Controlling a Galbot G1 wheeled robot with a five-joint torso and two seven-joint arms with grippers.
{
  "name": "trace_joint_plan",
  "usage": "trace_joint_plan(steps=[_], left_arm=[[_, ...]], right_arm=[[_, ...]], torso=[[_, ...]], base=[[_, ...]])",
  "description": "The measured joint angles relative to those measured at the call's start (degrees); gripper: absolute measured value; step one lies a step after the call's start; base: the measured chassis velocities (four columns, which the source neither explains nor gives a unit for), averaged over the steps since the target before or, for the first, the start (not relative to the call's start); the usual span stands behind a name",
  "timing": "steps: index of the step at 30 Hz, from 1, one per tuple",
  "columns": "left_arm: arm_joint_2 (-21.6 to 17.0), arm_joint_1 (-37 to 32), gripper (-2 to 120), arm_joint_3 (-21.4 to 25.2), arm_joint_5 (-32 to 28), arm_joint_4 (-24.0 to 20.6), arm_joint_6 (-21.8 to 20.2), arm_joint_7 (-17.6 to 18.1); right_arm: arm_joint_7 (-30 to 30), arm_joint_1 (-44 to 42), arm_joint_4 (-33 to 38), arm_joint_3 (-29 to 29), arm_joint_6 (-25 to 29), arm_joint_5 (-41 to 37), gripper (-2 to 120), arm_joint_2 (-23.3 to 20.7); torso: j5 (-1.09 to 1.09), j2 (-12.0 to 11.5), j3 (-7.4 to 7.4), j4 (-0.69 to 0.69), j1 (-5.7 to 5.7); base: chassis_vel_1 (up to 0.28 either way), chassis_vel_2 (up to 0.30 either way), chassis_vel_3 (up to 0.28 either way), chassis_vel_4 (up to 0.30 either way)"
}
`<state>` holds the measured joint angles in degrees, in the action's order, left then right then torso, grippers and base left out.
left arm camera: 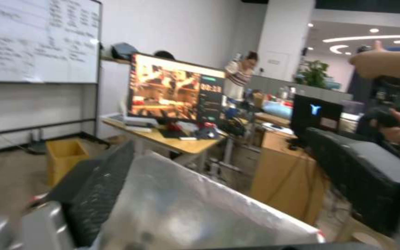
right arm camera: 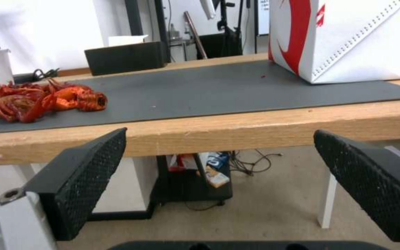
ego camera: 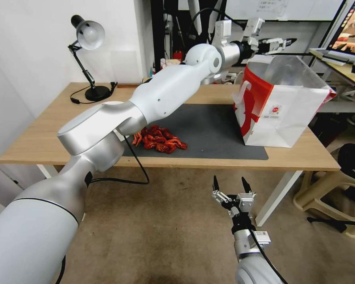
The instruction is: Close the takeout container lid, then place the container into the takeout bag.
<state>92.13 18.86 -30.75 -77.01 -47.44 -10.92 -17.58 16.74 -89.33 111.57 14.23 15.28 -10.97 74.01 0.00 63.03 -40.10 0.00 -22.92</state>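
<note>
The takeout bag (ego camera: 282,104), white with red sides and a silvery lining, stands open at the right end of the dark mat (ego camera: 209,130). My left arm reaches across the table, and my left gripper (ego camera: 277,42) hovers open and holding nothing just above the bag's far rim. In the left wrist view the left gripper (left arm camera: 232,184) has the foil lining (left arm camera: 186,208) right below it. My right gripper (ego camera: 229,185) hangs open below the table's front edge, facing the bag (right arm camera: 348,38) from low down. The takeout container is partly in view at the left, beside the crayfish.
A pile of red crayfish (ego camera: 159,140) lies on the mat's left part. A black desk lamp (ego camera: 88,35) stands at the back left of the wooden table (ego camera: 39,142). A beige stool (ego camera: 331,189) sits on the floor at the right.
</note>
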Motion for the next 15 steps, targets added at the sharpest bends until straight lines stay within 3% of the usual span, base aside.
trace_joint_plan(steps=[5,8,11,13,15], left_arm=[[-0.03,-0.91,99,1.46,3.27,-2.01,1.33,3.08],[-0.01,-1.85,100,0.55,6.51,-5.06,4.63,5.23],[-0.11,-3.55,100,-1.84,9.56,-9.94,9.23,9.7],[-0.24,-3.79,100,-2.12,9.99,-10.74,9.83,10.32],[-3.39,-6.43,100,-3.76,15.35,-16.27,14.99,16.31]], right_arm=[[-0.01,0.01,0.0,-0.04,0.0,-0.03,100,-0.12],[-0.02,-0.01,-0.17,-0.1,0.0,-0.03,100,-0.11],[-0.03,-0.13,-0.38,-0.29,0.0,0.14,100,-0.04],[-0.04,-0.14,-0.38,-0.31,0.0,0.18,100,-0.01],[-0.03,-0.4,-0.37,-0.44,0.01,0.4,100,0.06]], torso=[[0.0,0.0,0.0,0.01,0.0],[0.0,0.0,0.0,-0.01,0.0],[0.01,0.0,-0.01,-0.02,-0.01],[0.01,0.0,0.0,-0.04,0.0],[0.01,0.01,0.0,-0.03,0.0]], base=[[0.0,0.0,0.0,0.0],[0.0,0.0,0.0,0.0],[0.0,0.0,0.0,0.0],[0.0,0.0,0.0,0.0],[0.0,0.0,0.0,0.0]])
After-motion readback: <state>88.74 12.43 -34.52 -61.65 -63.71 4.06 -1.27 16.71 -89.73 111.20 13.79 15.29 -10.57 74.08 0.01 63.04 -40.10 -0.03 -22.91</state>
